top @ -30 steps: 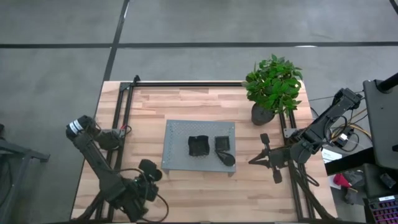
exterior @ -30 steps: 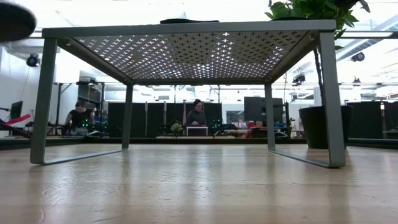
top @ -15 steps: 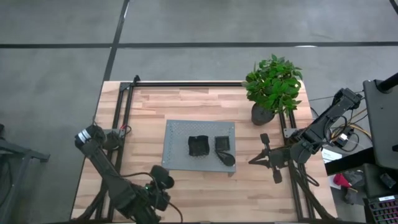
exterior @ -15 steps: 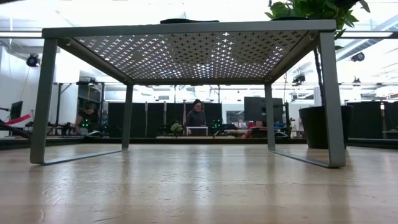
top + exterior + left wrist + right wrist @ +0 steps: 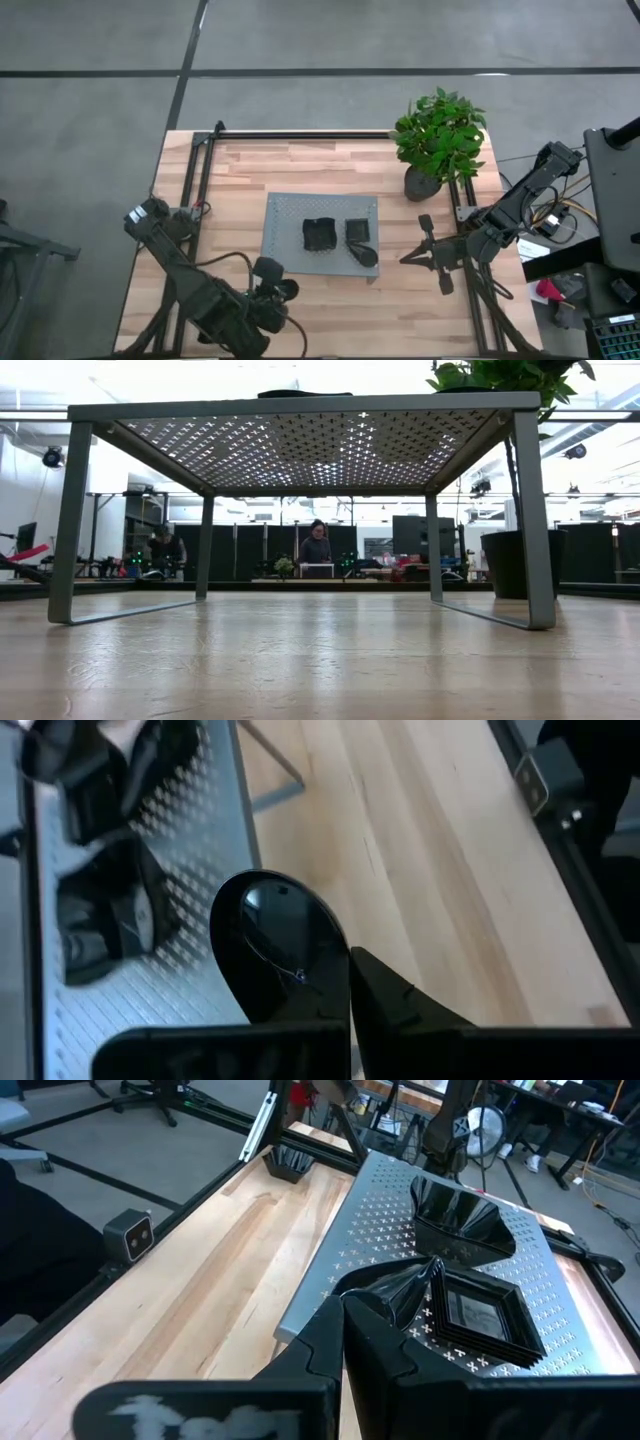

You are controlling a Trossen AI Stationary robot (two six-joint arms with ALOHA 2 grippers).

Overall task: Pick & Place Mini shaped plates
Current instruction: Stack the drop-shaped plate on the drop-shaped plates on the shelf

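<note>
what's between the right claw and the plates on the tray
Only bare wood in the high view: right claw sits beside the tray; plates on it.

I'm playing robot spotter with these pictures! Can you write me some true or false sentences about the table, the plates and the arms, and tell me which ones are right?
1. The left gripper is shut on a small black plate. True.
2. The grey tray has no plates on it. False: a few black plates sit on it, such as the wavy-edged plate.
3. The green plant stands off the tray, near the table's far right corner. True.
4. The right gripper is holding a plate. False: it is shut on nothing, waiting to the right of the tray.
5. The tray lies flat on the table. False: it stands on legs.
</note>
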